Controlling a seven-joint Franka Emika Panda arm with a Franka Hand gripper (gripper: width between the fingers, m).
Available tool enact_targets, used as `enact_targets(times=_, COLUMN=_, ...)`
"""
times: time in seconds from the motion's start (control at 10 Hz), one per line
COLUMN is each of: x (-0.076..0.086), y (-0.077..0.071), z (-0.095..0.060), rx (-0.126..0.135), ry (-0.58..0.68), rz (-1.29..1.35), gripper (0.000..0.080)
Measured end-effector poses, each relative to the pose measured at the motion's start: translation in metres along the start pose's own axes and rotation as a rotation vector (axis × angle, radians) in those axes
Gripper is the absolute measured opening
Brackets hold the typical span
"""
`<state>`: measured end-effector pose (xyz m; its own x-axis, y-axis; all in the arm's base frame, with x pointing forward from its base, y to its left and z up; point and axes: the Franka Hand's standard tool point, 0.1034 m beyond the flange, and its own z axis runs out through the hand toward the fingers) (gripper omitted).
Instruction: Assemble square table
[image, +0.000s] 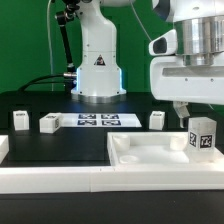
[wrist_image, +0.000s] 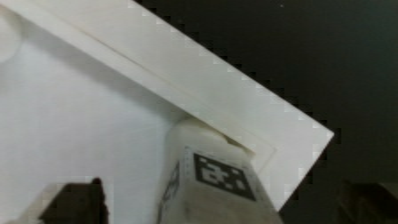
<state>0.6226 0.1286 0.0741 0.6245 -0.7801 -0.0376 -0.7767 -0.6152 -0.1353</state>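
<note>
Leg (image: 202, 138) — upright, inside the parted tool (image: 199, 118)

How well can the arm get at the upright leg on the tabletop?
Probably yes: the open jaws hang straight above the leg, upright at the corner of the tabletop, with nothing between them.

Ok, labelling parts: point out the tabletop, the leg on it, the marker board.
Tabletop (image: 152, 158), exterior view, bare top face.
Leg (image: 201, 137), exterior view, tagged side.
Marker board (image: 97, 120), exterior view, its middle.
</note>
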Motion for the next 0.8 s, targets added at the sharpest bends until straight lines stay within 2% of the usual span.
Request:
enact_targets(times=0.3, x=0.0004, y=0.0003, z=0.0, rx=0.0, ry=0.0, rz=-0.201, gripper=0.0649)
enact_targets(times=0.5, x=0.0015, y=0.0013, z=0.0, rx=-0.023, ry=0.016, rz=-0.429, gripper=0.0649)
enact_targets(times=0.8, x=0.005, y=0.0031, z=-0.0004, rx=-0.032, ry=0.018, rz=-0.671, gripper=0.0649)
